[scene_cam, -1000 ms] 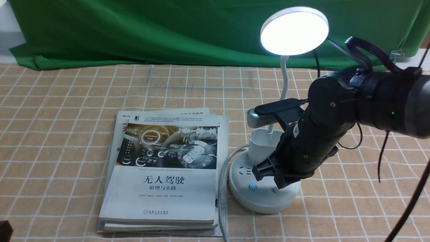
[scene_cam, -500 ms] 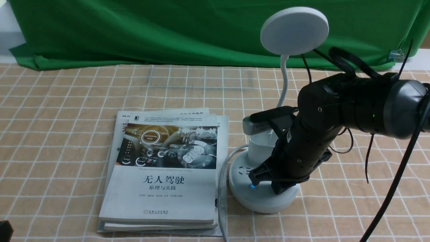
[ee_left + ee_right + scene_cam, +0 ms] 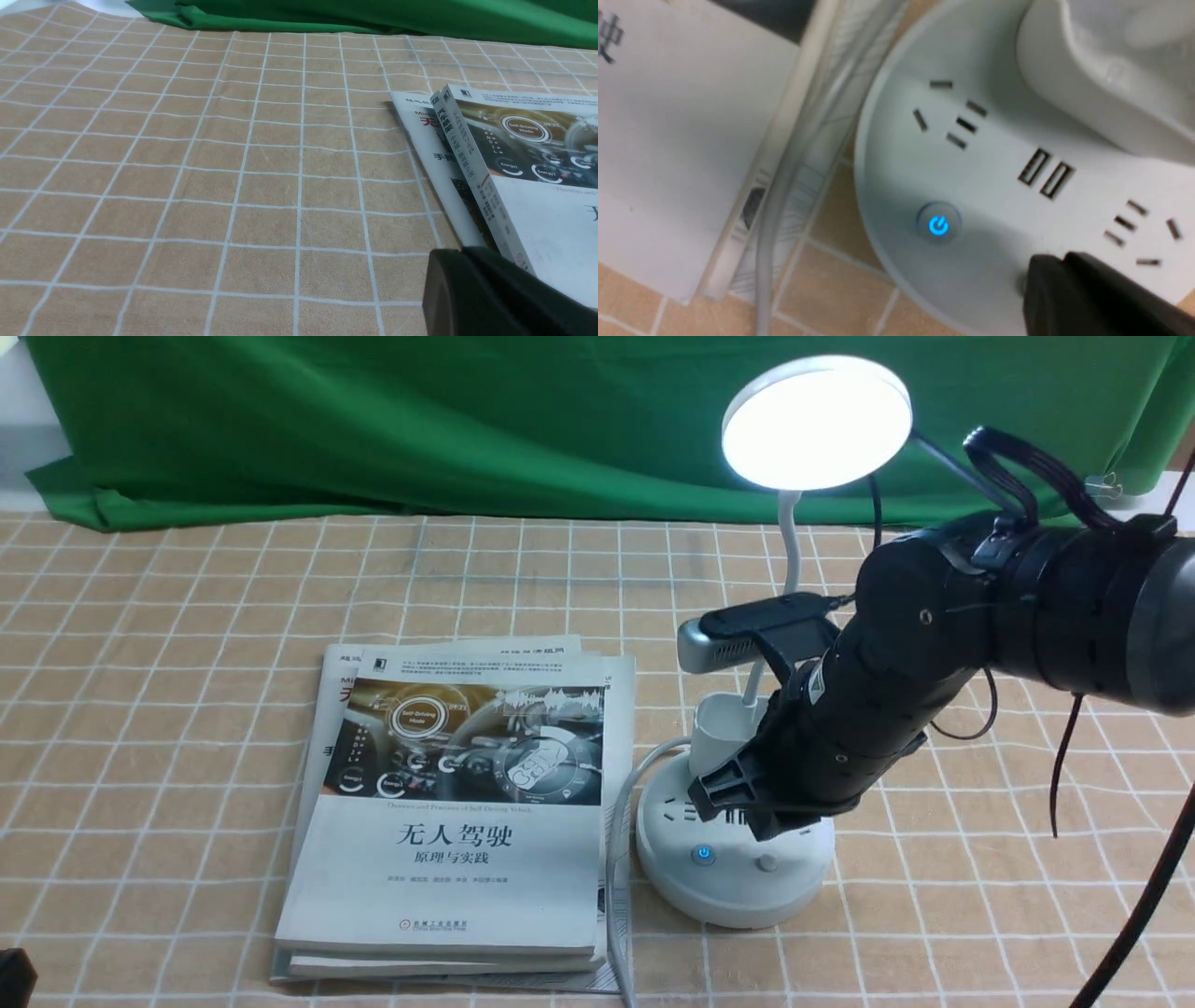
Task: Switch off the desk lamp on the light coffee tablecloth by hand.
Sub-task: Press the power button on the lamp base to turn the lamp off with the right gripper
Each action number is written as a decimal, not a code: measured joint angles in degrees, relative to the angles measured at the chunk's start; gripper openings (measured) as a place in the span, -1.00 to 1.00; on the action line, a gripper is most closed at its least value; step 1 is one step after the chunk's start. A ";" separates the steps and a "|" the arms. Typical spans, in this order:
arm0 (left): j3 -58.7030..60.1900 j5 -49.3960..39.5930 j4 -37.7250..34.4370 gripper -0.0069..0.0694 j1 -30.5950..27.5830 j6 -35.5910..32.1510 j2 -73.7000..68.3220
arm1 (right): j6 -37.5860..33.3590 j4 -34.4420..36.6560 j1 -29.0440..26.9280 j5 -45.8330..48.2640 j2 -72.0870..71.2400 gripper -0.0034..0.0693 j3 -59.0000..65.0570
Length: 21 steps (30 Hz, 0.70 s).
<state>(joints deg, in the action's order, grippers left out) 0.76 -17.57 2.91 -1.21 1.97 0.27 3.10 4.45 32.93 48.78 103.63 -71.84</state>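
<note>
On the top book point(image 3: 457, 803), left of the desk lamp point(image 3: 728, 901), we read 无人驾驶 above 原理与实践, and "Self-Driving Mode" in a ring on its cover picture. A blue power sign glows on the lamp's left button point(image 3: 938, 226); finer print escapes us.

Front view: the right gripper point(image 3: 747, 807) covers the desk lamp's point(image 3: 724, 896) base toward 2 o'clock and part of its pen cup point(image 3: 717, 733). The right wrist view is blurred, and the edge-cropped fingers point(image 3: 1092, 298) mostly hide the plain button point(image 3: 767, 863). The left wrist view's edge crops the books point(image 3: 528, 186).
</note>
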 joint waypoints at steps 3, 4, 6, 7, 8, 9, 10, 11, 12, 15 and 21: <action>0.00 0.00 0.00 -0.81 0.00 0.00 0.00 | -0.06 0.07 0.00 -0.05 0.60 -0.81 0.00; 0.00 0.00 0.00 -0.81 0.00 0.00 0.00 | -0.05 0.12 0.00 -0.12 1.59 -0.81 0.00; 0.00 0.00 0.00 -0.81 0.00 0.00 0.00 | -0.05 0.12 0.00 -0.17 2.56 -0.81 0.05; 0.00 0.00 0.00 -0.81 0.00 0.00 0.00 | -0.05 0.12 0.00 -0.18 3.05 -0.81 0.11; 0.00 0.00 0.00 -0.81 0.00 0.00 0.00 | -0.05 0.12 0.00 -0.28 3.70 -0.81 0.11; 0.00 0.00 0.00 -0.81 0.00 0.00 0.00 | -0.05 0.12 0.00 -0.48 3.78 -0.81 0.11; 0.00 0.00 0.00 -0.81 0.00 0.00 0.00 | -0.05 0.12 0.00 -0.61 3.82 -0.81 0.15; 0.00 0.00 0.00 -0.81 0.00 0.00 0.00 | -0.05 0.12 0.00 -0.78 3.88 -0.81 0.34; 0.00 0.00 0.00 -0.81 0.00 0.00 0.00 | -0.05 0.12 0.00 -1.31 3.88 -0.81 0.65; 0.00 0.00 0.00 -0.81 0.00 -0.06 0.00 | -0.05 0.12 0.00 -2.02 3.60 -0.81 1.12; 0.00 0.00 0.00 -0.81 0.00 -0.06 0.00 | -0.05 0.14 0.00 -4.53 2.44 -0.81 2.11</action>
<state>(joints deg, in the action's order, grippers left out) 0.76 -17.57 2.91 -1.21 1.91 0.27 3.05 4.59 32.93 44.25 106.07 -69.73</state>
